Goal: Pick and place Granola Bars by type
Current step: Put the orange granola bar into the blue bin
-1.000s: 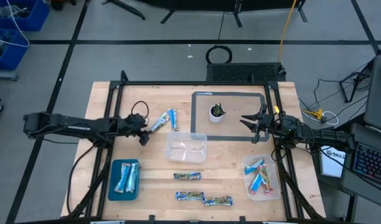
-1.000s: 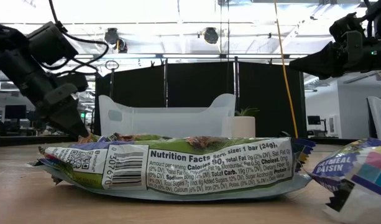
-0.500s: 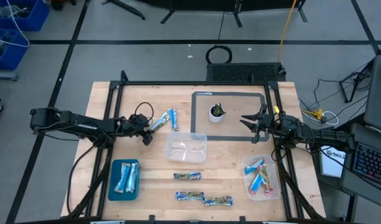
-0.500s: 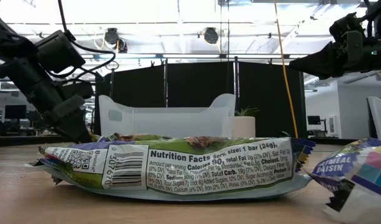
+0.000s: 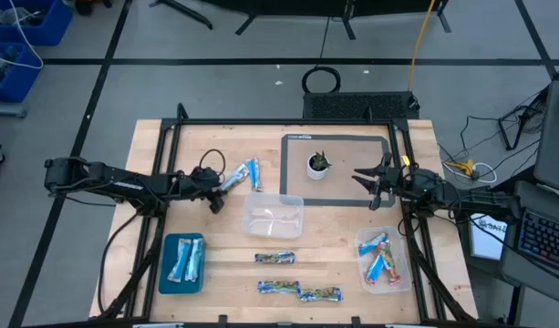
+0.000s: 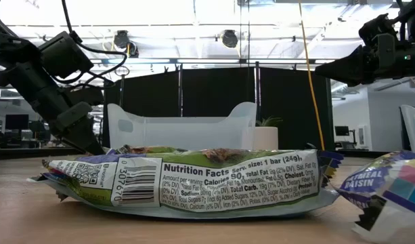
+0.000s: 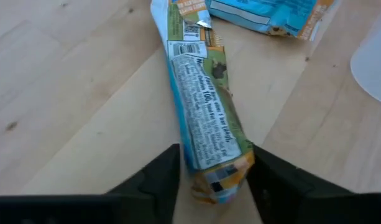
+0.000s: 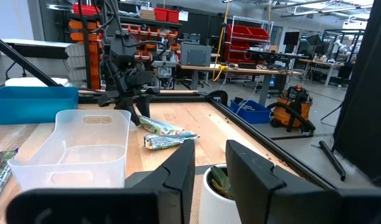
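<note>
Two bars lie side by side near the table's middle-left: a silvery-green one (image 5: 231,180) and a blue one (image 5: 253,173). My left gripper (image 5: 216,189) is low at the silvery-green bar's near-left end, open. In the left wrist view its fingers (image 7: 160,177) flank that end (image 7: 216,177) of the bar (image 7: 202,99), which lies flat on the wood. My right gripper (image 5: 374,184) waits open above the dark mat, beside the plant pot (image 5: 317,164). Three patterned bars (image 5: 275,259) lie near the front edge. My left gripper stands with one finger close on each side of the silvery-green bar's end (image 7: 216,177), slanting down from the table's left and lying along the bar. I cannot tell whether the fingers touch the wrapper. The bar lies flat on the table.
A clear tub (image 5: 274,216) stands mid-table, just right of the left gripper. A blue tray (image 5: 166,264) at front left holds blue bars. A second clear tub (image 5: 399,270) at front right holds blue and red bars. A black frame (image 5: 261,122) borders the table.
My left gripper has moved a little toward the table's right, closing on the silvery-green bar's end, and then stayed still. The bars have not moved.
</note>
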